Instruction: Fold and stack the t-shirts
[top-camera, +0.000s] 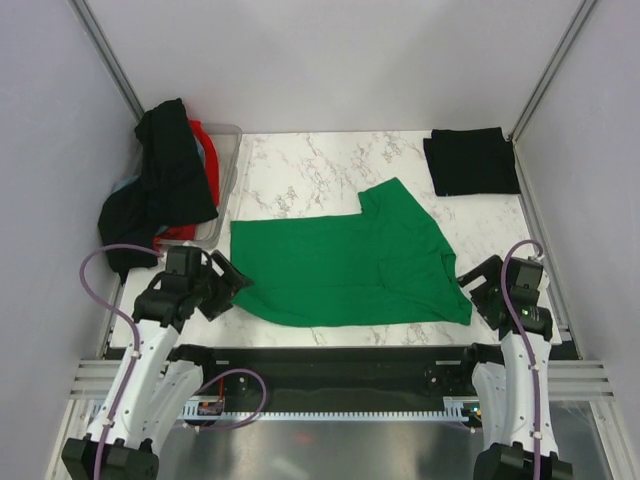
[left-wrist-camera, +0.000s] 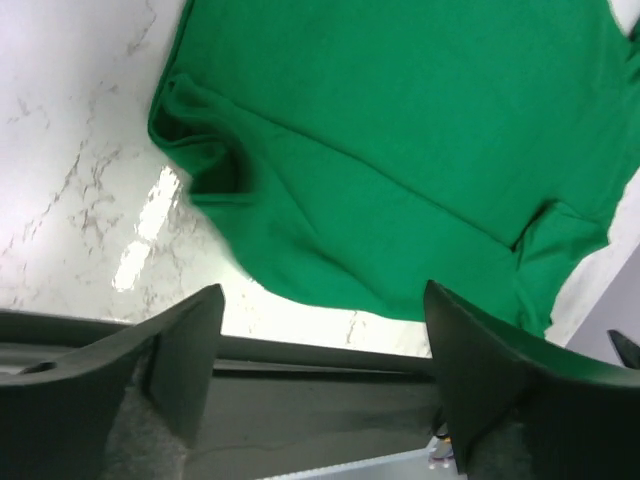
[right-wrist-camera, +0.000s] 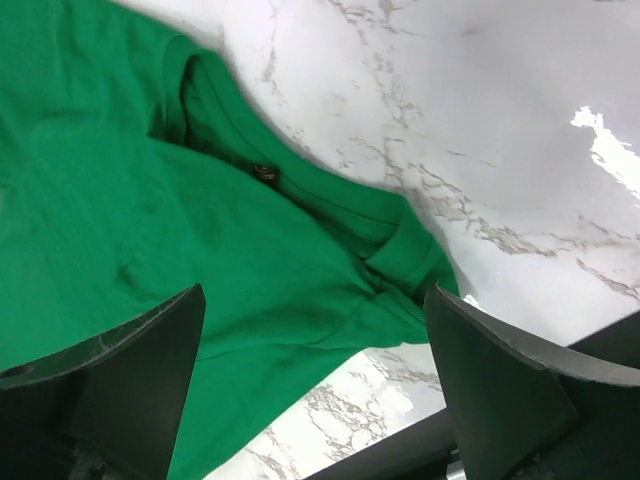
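**Left pincer** (top-camera: 232, 288): jaws wide, nothing between them. Sits at the near-left corner of the green t-shirt (top-camera: 345, 265); from above, contact with the cloth cannot be told. In the left wrist view, the left pincer (left-wrist-camera: 325, 295) frames the shirt's near hem and the table's front edge.

**Right pincer** (top-camera: 478, 288): jaws wide, empty. Sits just beside the shirt's near-right corner. In the right wrist view, the right pincer (right-wrist-camera: 315, 295) frames the collar and a bunched sleeve.

**Green t-shirt:** lies flat at the middle of the table (top-camera: 300, 170), partly folded. Its near hem runs close along the front edge, and one sleeve juts toward the far side. Bare marble shows beyond it and at both flanks.

**Folded black t-shirt** (top-camera: 470, 160): far-right corner, well apart from the green one, near the right rail.

**Heap of shirts, far left:** black shirts (top-camera: 165, 175), possibly several, and a red shirt (top-camera: 205, 165), draped over a translucent tub (top-camera: 228, 170). The cloth hangs past the table's left edge.
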